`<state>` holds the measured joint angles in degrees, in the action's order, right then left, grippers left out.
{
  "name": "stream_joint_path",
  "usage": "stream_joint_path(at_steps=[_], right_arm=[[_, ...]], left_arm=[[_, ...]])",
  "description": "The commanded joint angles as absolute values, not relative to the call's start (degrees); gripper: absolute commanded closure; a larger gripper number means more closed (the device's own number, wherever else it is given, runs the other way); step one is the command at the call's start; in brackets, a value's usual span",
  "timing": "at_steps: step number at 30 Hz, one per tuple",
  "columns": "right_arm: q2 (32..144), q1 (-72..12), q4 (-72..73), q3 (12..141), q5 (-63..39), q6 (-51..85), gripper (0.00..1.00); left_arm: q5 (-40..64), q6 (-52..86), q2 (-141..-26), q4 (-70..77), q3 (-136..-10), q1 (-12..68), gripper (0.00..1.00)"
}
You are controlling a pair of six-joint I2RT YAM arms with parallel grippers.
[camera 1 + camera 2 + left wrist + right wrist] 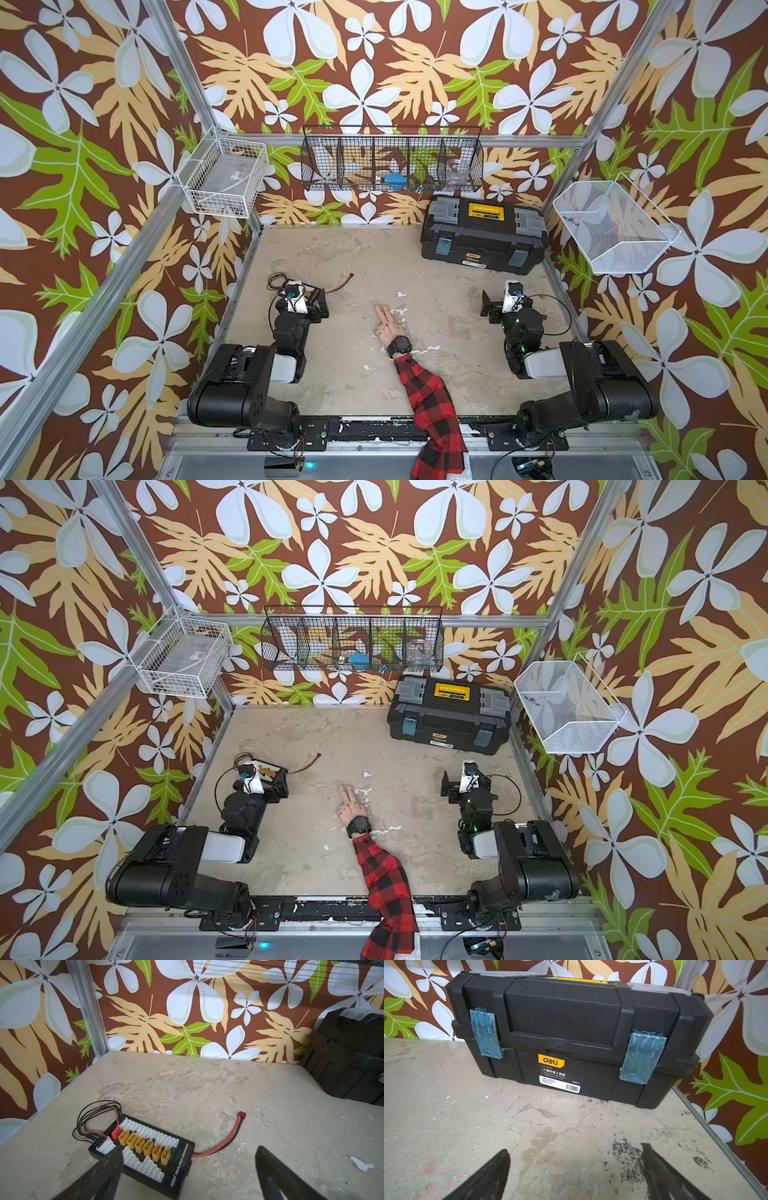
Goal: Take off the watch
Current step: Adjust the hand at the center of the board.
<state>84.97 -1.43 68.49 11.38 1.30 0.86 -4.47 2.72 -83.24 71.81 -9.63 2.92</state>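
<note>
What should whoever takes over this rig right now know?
Left claw: open, empty, by the charging board.
Right claw: open, empty, facing the toolbox.
Watch: strapped on the person's arm, which lies on the table between the two robot arms; neither claw touches it.
Done: nothing yet.
Left: reach the watch, free the strap, take it off.

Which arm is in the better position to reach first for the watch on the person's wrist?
Right, narrowly. The right gripper and left gripper are open, about equally far from the watch, but the left hangs over the wired charging board.
</note>
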Motion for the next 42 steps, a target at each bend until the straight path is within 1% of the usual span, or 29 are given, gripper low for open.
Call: stream_joint_path(at_steps=[1, 27, 29, 34, 39, 42], right_arm=[[84.9, -1.4, 69.8, 11.7, 1.0, 0.8, 0.00], [84.5, -1.4, 70.6, 11.2, 1.5, 0.8, 0.00], [82.2, -1.6, 66.8, 12.3, 1.9, 0.8, 0.00], [77.3, -2.5, 50.8, 18.3, 4.5, 2.3, 0.00], [73.9, -8.1, 44.8, 20.9, 11.3, 0.6, 0.00], [71.5, -10.4, 40.0, 23.0, 10.5, 3.0, 0.02]], left_arm=[[-4.4, 2.3, -83.1, 72.5, -9.5, 2.8, 0.00], [-4.4, 2.3, -82.5, 72.2, -9.6, 2.8, 0.00], [-4.3, 2.2, -81.6, 72.0, -9.3, 2.8, 0.00], [-9.2, 3.8, -75.9, 69.4, -8.0, 3.2, 0.00], [-17.1, 7.5, -68.7, 54.3, -12.0, 5.3, 0.00], [-19.8, 8.8, -65.9, 47.5, -14.9, 7.3, 0.01]])
